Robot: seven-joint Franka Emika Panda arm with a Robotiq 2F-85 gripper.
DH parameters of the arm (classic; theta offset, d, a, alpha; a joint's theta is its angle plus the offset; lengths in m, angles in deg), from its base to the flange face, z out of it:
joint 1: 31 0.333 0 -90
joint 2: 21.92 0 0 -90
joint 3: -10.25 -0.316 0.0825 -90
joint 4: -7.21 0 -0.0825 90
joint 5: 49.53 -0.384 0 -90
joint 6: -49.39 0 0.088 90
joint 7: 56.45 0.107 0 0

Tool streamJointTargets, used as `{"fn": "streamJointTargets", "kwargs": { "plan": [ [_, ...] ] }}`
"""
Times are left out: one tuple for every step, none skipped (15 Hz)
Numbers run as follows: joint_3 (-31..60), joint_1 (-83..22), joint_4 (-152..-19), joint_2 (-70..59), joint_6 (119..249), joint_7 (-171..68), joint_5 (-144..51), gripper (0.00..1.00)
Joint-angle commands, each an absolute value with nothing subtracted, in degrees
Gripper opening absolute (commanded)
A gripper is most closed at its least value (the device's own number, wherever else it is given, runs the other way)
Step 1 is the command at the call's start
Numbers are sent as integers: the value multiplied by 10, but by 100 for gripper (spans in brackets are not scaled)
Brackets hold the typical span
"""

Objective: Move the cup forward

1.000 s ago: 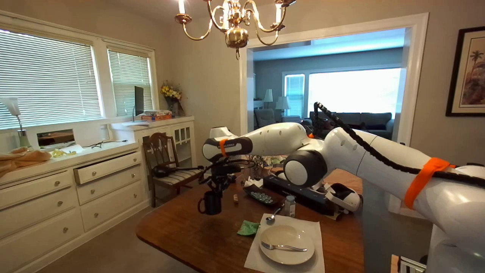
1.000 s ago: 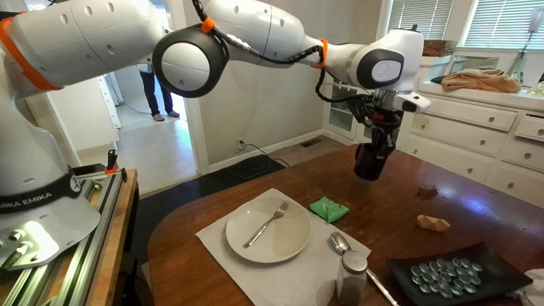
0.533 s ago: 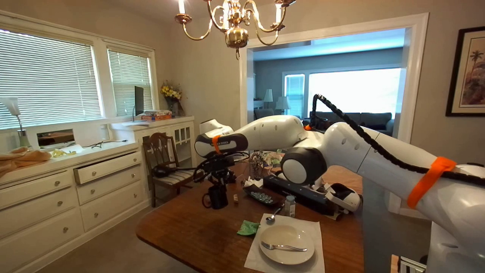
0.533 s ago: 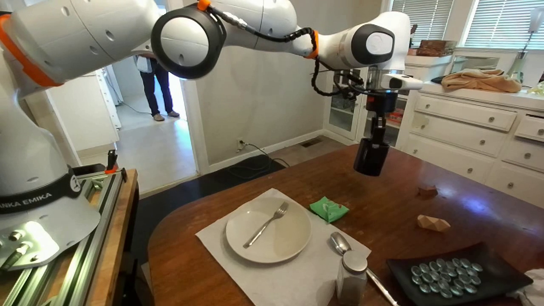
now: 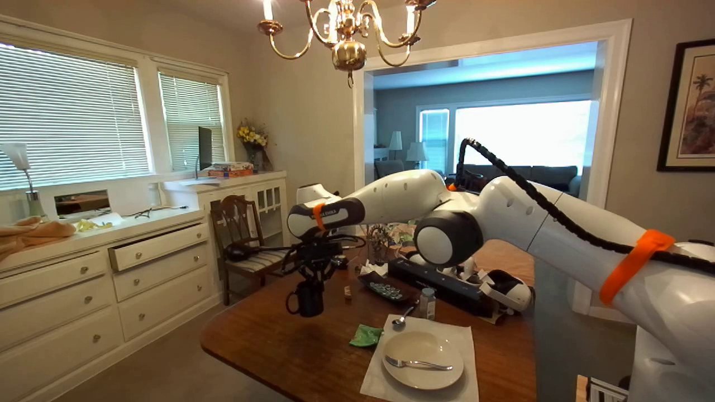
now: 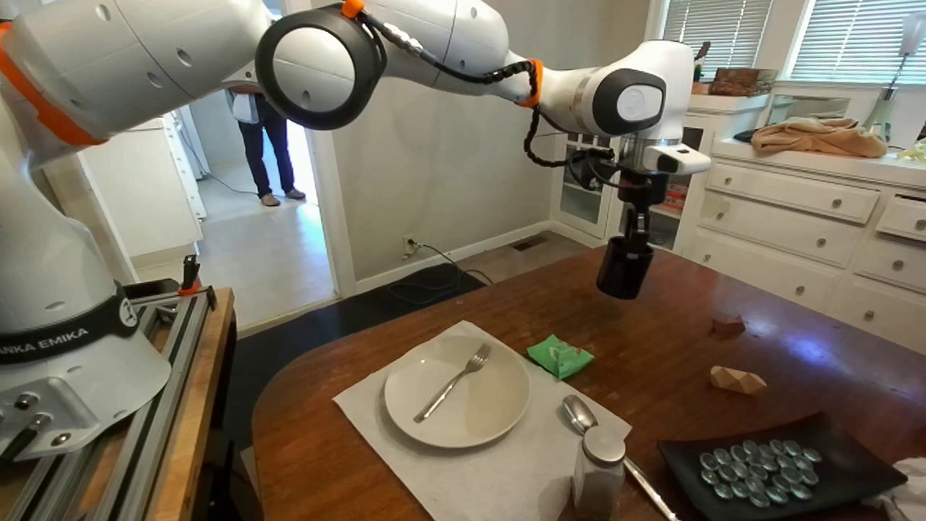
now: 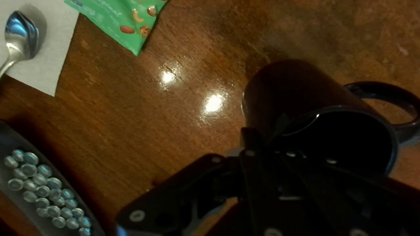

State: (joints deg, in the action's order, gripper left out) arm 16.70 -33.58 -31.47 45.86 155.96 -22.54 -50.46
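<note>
Tool (image 7: 269, 141): pinching the cup (image 6: 623, 271) by its wall at the rim. One finger enters the mouth and the other lies along the outside; the dark parts merge, so exact contact cannot be made out.

Cup: right of centre in an exterior view, over the upper part of the table (image 6: 651, 376), apparently raised off it and slightly tilted. Its handle (image 7: 384, 90) extends to the right edge of the wrist view.

Plate (image 6: 499, 405): centre left in an exterior view, resting on the mat (image 6: 499, 481), with a fork (image 6: 453, 383) laid across it. Green packet (image 6: 561, 357): at the mat's edge; overlap cannot be determined. Spoon (image 6: 579, 414): partly on the mat, running behind the jar (image 6: 599, 470), which stands upright at lower centre. Black tray (image 6: 850, 467): lower right, holding clear beads (image 6: 759, 499).
</note>
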Motion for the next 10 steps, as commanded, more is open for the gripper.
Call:
{"fn": "streamJointTargets", "kwargs": {
  "plan": [
    [135, -348, -430, 380, 1562, -337, -515, 2],
    [130, -351, -456, 363, 1558, -365, -514, 2],
    [125, -353, -484, 345, 1550, -389, -513, 2],
    [121, -356, -507, 330, 1541, -412, -513, 2],
    [117, -358, -532, 315, 1534, -435, -511, 2],
    [108, -365, -557, 297, 1538, -466, -516, 2],
    [127, -353, -469, 362, 1543, -417, -505, 2],
    [132, -351, -478, 355, 1540, -425, -510, 10],
    [132, -351, -478, 356, 1541, -425, -510, 10],
    [133, -351, -478, 357, 1541, -424, -510, 10]
  ]
}}
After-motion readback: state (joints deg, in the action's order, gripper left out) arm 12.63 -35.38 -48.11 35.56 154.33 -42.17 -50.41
